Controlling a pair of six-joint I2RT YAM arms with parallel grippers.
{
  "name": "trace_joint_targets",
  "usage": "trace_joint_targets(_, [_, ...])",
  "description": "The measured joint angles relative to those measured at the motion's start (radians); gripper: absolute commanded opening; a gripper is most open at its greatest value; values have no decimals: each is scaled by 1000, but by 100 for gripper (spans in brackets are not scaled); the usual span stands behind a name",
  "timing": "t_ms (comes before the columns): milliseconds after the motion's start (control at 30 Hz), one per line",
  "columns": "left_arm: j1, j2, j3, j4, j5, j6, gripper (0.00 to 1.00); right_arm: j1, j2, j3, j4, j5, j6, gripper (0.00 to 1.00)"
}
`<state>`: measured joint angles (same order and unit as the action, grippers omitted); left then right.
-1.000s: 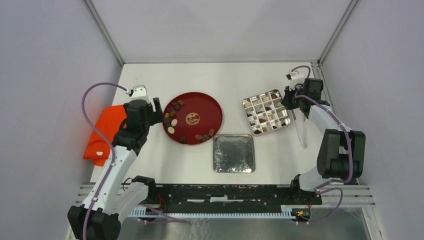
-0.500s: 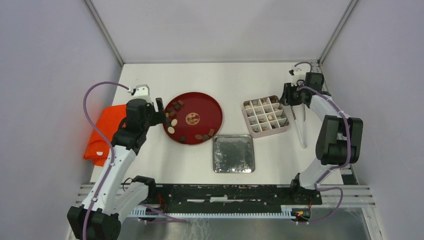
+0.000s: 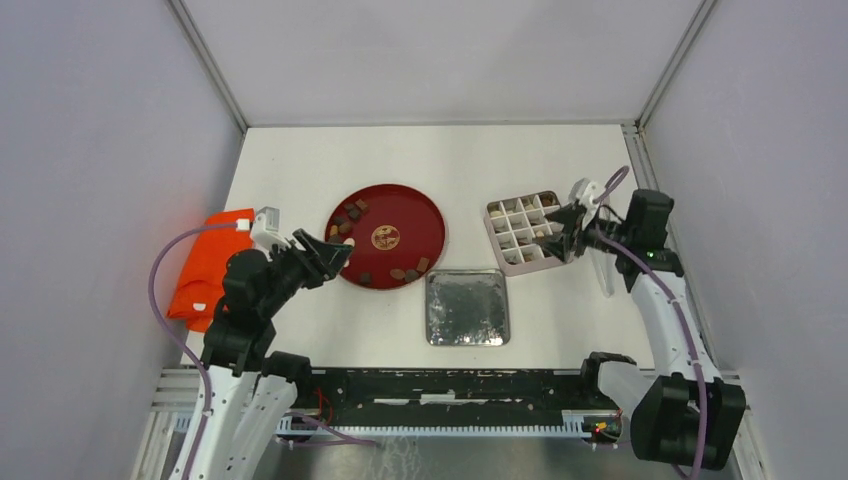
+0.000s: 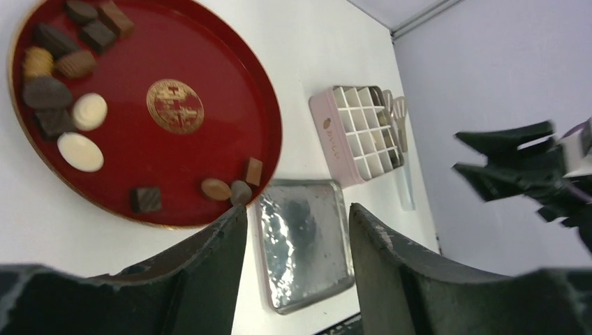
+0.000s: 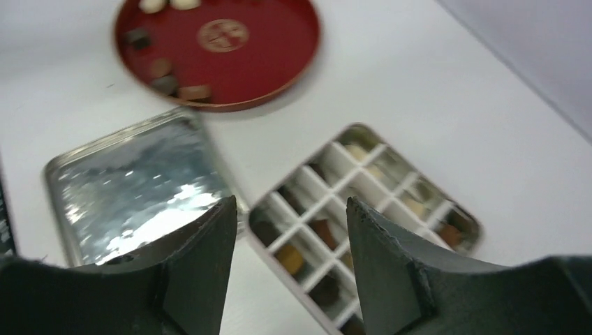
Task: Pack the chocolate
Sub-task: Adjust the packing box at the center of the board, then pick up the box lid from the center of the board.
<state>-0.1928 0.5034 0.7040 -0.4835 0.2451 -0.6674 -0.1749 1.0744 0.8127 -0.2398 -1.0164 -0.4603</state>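
Right gripper [image 3: 560,228] is open and empty now. A second ago it was shut at the far right corner of the box [image 3: 503,252], and it's since backed off toward me, so I reckon it just let go of the box. Left gripper [image 3: 335,250] is above the left rim of the plate [image 3: 405,205], jaws apart and empty, a bit narrower than before. About half the chocolate [image 4: 89,112] is still on the plate, with the rest in the box, so there's lots left to pack.
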Motion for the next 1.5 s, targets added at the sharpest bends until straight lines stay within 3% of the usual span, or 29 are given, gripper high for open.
trace_joint_targets(200, [-1, -70, -83, -26, 27, -138, 59, 64, -15, -192, -108, -205, -234, 64])
trace_joint_targets(333, [-20, -22, -90, -41, 25, -163, 60, 79, 53, -169, -251, -238, -402, 63])
trace_joint_targets(433, [-102, 42, -90, -34, -13, -168, 61, 85, 114, -122, -351, -244, -502, 62])
trace_joint_targets(633, [-645, 314, -20, -14, -338, -192, 68, 85, 161, -85, -452, -227, -580, 62])
trace_joint_targets(767, [-845, 596, 109, -14, -522, -197, 67, 85, 158, -86, -438, -187, -549, 62])
trace_joint_targets(900, [-885, 829, 197, -17, -637, -198, 64, 85, 140, -89, -389, -151, -501, 62])
trace_joint_targets(1067, [-889, 1007, 257, -23, -694, -198, 60, 85, 138, -89, -365, -126, -474, 61])
trace_joint_targets(1200, [-890, 1083, 281, -25, -719, -198, 51, 85, 140, -89, -363, -121, -467, 61])
trace_joint_targets(1400, [-890, 1180, 289, -20, -724, -196, 49, 85, 149, -89, -364, -108, -461, 61])
trace_joint_targets(1500, [-890, 1213, 294, -19, -729, -197, 42, 85, 151, -89, -364, -106, -460, 61])
